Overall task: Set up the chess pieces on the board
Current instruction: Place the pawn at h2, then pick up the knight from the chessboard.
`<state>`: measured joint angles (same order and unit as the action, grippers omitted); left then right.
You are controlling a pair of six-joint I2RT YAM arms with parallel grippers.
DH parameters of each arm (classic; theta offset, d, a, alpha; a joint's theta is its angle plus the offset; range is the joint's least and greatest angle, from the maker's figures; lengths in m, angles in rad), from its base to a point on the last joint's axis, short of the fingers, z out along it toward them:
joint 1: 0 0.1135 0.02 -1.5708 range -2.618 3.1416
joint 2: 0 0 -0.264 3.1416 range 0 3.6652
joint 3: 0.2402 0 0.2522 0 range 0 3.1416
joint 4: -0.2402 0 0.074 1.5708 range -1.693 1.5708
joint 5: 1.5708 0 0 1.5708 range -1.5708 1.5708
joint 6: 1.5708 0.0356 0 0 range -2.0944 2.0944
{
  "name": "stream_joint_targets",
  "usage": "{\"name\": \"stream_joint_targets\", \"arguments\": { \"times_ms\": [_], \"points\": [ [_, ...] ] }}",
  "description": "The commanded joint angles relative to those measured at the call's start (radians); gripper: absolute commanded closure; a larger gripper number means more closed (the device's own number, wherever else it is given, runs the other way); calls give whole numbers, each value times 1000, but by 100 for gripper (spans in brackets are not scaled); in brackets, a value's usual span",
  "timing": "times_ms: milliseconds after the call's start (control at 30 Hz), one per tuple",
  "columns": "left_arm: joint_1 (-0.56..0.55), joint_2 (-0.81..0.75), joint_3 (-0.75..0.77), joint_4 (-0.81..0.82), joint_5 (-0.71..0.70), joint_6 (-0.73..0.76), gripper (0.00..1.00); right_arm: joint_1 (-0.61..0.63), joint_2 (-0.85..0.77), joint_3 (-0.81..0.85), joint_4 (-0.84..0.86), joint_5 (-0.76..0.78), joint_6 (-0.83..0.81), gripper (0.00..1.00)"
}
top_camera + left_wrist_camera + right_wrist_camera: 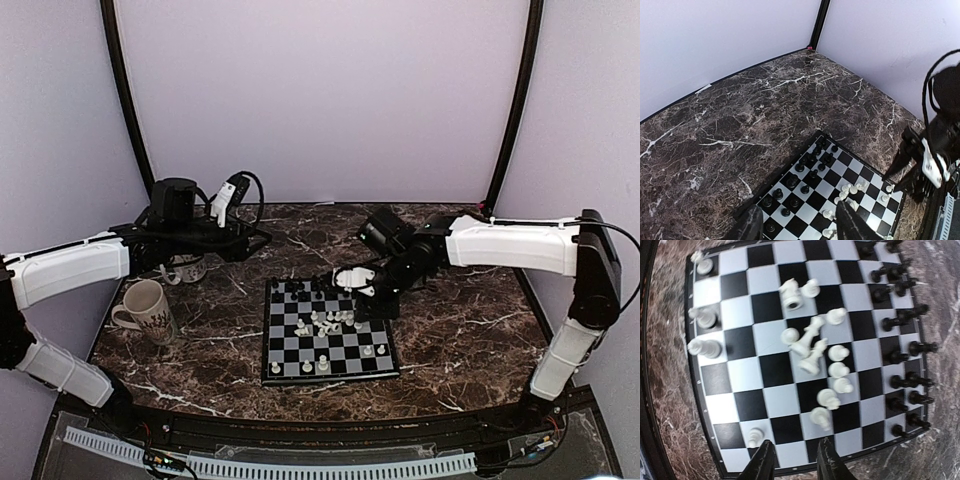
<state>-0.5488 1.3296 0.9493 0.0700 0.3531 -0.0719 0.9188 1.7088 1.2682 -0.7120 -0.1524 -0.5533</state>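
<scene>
R gripper (795, 442): jaws parted, empty, at edge of board (747, 374). L gripper (798, 207): parted, empty, away from board. White pcs (810, 347) jumbled mid-board.

White arms (510, 245), black joints (597, 270), black fingers (759, 467)

- The board (747, 372) is showing black and white checks, black-rimmed.
- The chess pieces (812, 347) are showing plain white or black.
- The worktop (460, 330) is showing dark brown marble, white-veined.

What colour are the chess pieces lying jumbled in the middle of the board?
White plastic chessmen, seen best in the right wrist view.
</scene>
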Motion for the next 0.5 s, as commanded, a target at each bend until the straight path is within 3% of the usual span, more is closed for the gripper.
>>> {"name": "stream_joint_targets", "arguments": {
  "times_ms": [0,467],
  "points": [
    [-5,15,14,-26,74,3,50,-86,6,87,-21,-77,67,70],
    [-6,17,21,-38,96,3,51,-124,159,140,-51,-112,89,60]
  ]
}}
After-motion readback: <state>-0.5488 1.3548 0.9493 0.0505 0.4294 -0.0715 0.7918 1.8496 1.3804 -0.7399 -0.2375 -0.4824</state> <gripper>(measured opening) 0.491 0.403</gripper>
